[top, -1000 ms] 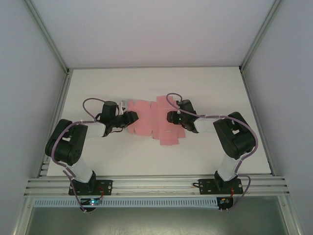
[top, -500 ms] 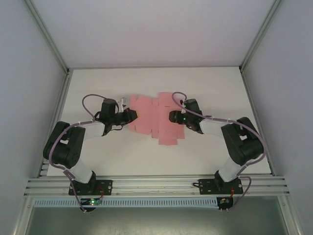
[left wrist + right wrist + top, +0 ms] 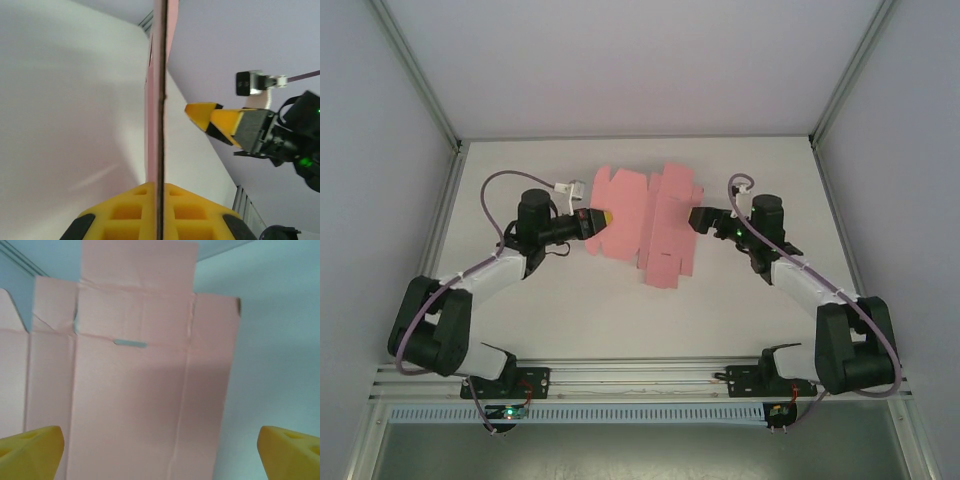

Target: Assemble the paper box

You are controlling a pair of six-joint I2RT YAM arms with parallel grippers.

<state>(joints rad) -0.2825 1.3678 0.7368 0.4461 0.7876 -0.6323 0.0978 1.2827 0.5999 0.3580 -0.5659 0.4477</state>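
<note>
The right tool (image 3: 698,219) has let go and drawn back, jaws spread, leaving the still-flat paper box (image 3: 650,225) pinched edgewise by the left tool (image 3: 596,218) alone.

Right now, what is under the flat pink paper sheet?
White table shows all around the flat pink card sheet, whose left edge is pinched by the left gripper. The patch directly beneath it is covered, so I cannot see what is there.

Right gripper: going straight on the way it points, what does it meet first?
Likely the pink sheet, straight ahead of the right gripper and its open fingers; distance unclear.
</note>
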